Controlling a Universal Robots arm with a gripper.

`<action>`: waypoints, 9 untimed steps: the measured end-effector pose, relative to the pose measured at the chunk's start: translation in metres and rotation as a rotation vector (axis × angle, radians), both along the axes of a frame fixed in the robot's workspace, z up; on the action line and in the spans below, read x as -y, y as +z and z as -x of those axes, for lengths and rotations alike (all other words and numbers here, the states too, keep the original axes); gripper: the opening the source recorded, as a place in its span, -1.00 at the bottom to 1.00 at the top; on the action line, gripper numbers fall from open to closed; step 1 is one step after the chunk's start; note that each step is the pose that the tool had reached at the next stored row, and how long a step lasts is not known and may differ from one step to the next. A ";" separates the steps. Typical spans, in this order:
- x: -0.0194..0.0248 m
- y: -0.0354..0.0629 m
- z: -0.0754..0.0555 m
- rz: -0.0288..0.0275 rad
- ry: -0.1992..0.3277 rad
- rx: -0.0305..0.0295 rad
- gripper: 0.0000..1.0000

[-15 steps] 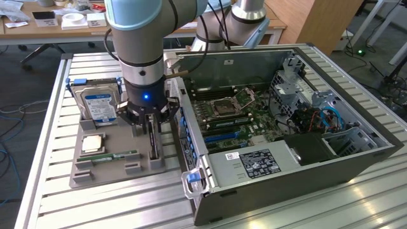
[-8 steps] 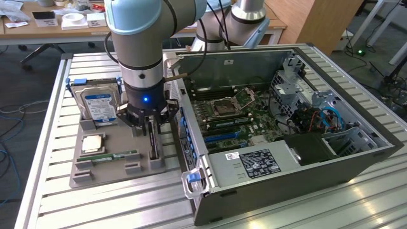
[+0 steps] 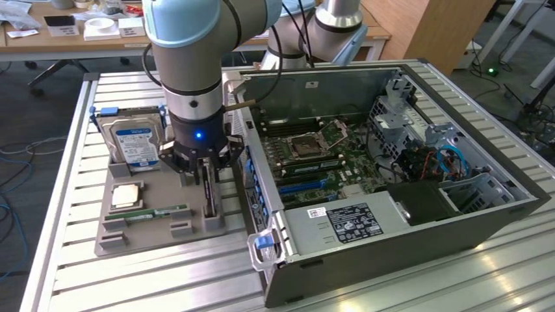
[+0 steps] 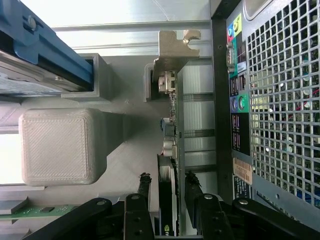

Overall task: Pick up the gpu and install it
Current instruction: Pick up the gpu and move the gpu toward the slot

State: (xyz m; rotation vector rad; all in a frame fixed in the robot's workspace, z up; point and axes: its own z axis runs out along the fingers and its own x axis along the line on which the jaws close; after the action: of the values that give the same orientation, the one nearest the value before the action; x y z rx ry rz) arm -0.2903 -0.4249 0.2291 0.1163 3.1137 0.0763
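Hand [image 3: 205, 170] unclenched, fingers [image 4: 145, 192] astride the upright gpu [image 4: 172, 140] in the grey tray [image 3: 143, 229]; an off-centre squeeze could tilt the card and wedge its bracket [image 4: 175, 47] there.

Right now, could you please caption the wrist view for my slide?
Open tool straddling the upright gpu in its grey holder beside the case.

The computer case [image 3: 407, 257] stands just beside the gpu [image 3: 209, 195], leaving little room.
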 end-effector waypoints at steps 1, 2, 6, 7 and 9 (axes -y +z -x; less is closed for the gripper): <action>0.0000 0.0000 0.000 0.0000 0.000 0.0000 -0.17; 0.0000 0.0000 0.000 0.0000 0.000 0.0000 -0.17; 0.0000 0.0000 0.000 0.0000 0.000 0.0000 -0.33; 0.0000 0.0000 0.000 0.0001 0.000 -0.0001 -0.33; 0.0000 0.0000 0.000 0.0000 0.000 -0.0001 -0.33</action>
State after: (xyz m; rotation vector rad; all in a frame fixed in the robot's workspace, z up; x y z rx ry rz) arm -0.2903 -0.4249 0.2291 0.1164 3.1138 0.0763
